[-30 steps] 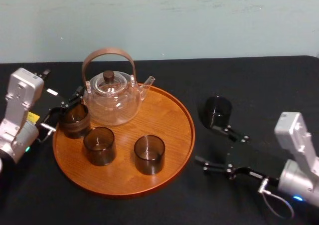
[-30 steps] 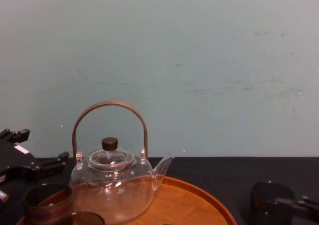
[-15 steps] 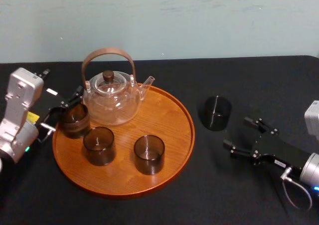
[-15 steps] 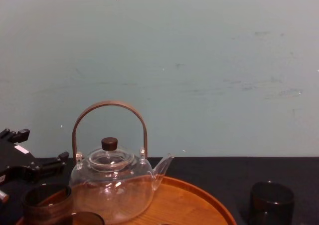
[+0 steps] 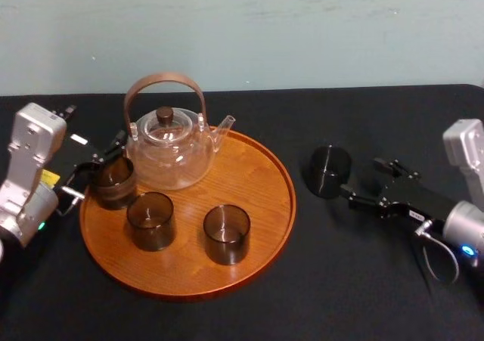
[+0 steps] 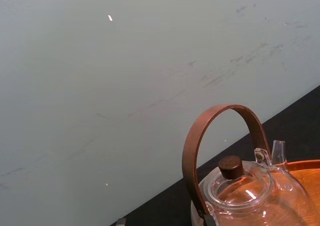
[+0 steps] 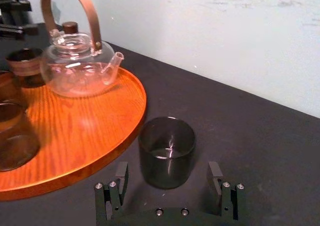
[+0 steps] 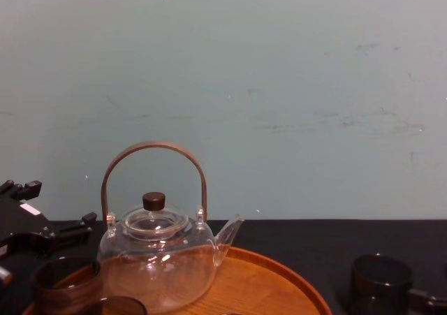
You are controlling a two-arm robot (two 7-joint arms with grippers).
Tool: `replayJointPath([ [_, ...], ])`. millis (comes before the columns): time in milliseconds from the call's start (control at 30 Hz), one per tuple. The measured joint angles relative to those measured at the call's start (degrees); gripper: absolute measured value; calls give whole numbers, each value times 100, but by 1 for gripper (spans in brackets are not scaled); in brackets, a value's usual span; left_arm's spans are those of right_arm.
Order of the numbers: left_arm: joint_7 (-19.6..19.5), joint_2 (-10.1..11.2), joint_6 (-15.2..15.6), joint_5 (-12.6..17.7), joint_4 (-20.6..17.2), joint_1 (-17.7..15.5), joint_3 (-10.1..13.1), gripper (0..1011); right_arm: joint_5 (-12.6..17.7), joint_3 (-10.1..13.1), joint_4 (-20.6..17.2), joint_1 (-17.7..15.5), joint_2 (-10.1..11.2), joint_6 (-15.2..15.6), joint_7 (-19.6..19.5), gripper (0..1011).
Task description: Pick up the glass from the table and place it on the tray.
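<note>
Dark glass (image 7: 166,153) stands upright on the black desk (image 5: 340,296), just right of the tray (image 5: 257,182), off it. Right tool (image 7: 167,170) spread, one finger either side of glass, not touching. Left tool (image 5: 94,171) parked at tray's left edge.

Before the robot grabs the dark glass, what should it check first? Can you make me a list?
1. Right gripper open: ok, its fingers stand wider apart than the glass.
2. Glass upright on the table: ok.
3. Glass centred between the fingers: ok in the right wrist view.
4. Fingers far enough along the sides of the glass: not ok, they only just reach it.
5. Free spot on the tray: ok, there is bare wood on the side nearest the glass.
6. Left gripper out of the way: ok, it sits at the tray's far left edge.
</note>
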Motion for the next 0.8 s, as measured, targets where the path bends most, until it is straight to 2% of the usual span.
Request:
replayJointPath([
  [233, 0, 0, 0, 0, 1, 0, 0, 1001, -238, -221, 467, 490, -214, 166, -21, 1002],
  [800, 0, 0, 0, 0, 0, 0, 0, 1001, -558, -503, 1102, 1041, -565, 129, 77, 1003],
])
